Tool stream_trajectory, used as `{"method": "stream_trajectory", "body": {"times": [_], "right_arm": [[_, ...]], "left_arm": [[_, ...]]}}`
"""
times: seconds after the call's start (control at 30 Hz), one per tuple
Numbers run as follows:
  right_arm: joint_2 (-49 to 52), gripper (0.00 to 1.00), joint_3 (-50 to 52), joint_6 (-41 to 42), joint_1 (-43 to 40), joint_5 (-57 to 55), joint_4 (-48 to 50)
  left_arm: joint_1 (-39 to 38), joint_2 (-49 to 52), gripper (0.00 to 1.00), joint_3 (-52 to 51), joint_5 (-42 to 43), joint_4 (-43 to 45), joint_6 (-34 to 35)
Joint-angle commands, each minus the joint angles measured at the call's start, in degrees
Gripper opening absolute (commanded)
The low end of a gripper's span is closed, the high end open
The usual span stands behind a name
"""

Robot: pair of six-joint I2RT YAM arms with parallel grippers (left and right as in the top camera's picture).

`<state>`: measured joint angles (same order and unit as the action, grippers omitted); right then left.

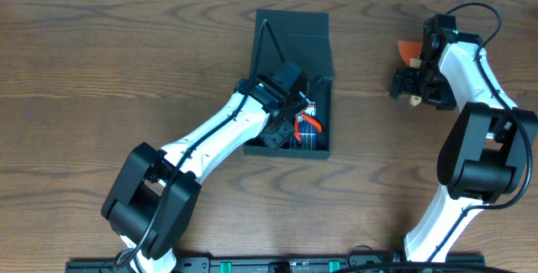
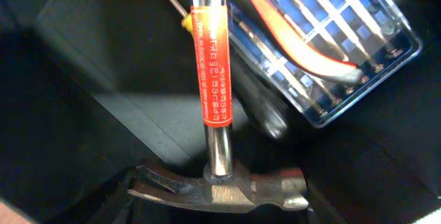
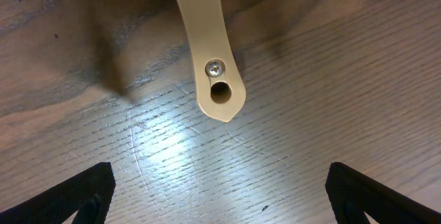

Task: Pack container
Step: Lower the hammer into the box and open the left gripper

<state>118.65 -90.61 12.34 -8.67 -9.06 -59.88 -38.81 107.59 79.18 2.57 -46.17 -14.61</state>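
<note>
The container point(image 1: 294, 34), a dark box with its flap lid open, lies at the table's middle. My left gripper point(image 1: 284, 126) is down inside it. In the left wrist view a hammer point(image 2: 215, 79) with a chrome shaft and red label points away from me, its head point(image 2: 220, 191) between my jaws, so the gripper looks shut on it. The container's dark floor point(image 2: 103, 58) lies beneath. My right gripper point(image 3: 220, 182) is open and empty just above the wood table, at the far right in the overhead view point(image 1: 412, 86).
A clear plastic bit case point(image 2: 358, 52) and orange-handled pliers point(image 2: 289, 41) lie in the container beside the hammer. A beige tool handle with a screw and a hole point(image 3: 217, 79) lies ahead of my right gripper. An orange piece point(image 1: 409, 51) lies there too.
</note>
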Motion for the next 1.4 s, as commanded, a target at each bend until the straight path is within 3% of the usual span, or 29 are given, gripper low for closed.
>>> {"method": "stream_trajectory", "body": {"times": [0.0,1.2,1.37], "right_arm": [[-0.24,0.99,-0.13,-0.42,0.02,-0.59,0.11],[-0.24,0.99,-0.13,-0.42,0.07,-0.59,0.11],[-0.24,0.99,-0.13,-0.42,0.07,-0.59,0.11]], "left_arm": [[-0.07,0.63,0.42,1.38,-0.7,-0.26,-1.44],[-0.07,4.55,0.42,1.31,-0.7,-1.79,-3.56],[0.0,4.59,0.71,1.31,-0.7,-1.25,-3.56]]}}
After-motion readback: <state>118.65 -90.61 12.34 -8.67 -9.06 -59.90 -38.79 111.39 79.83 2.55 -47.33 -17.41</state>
